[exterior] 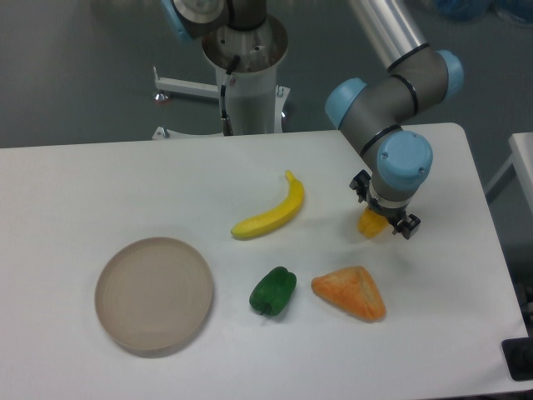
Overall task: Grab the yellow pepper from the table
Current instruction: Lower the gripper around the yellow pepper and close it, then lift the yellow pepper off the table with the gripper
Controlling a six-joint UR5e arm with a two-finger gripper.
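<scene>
Sitting on table below fingers of gripper (385,218): yellow pepper (371,223); grip open, over table (75,192).

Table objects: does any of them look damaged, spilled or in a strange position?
Nothing stands out. The banana, green pepper, orange wedge and round dish lie apart and intact on the table; the gripper is above the yellow pepper.

The arm reaches in from the upper right, grey links bending at blue-capped joints, its wrist turned straight down. The gripper (382,219) hangs low beneath it, dark fingers (409,225) pointing downward (only partly visible under the wrist), with the yellow pepper (371,223) on the table below the jaws.
</scene>
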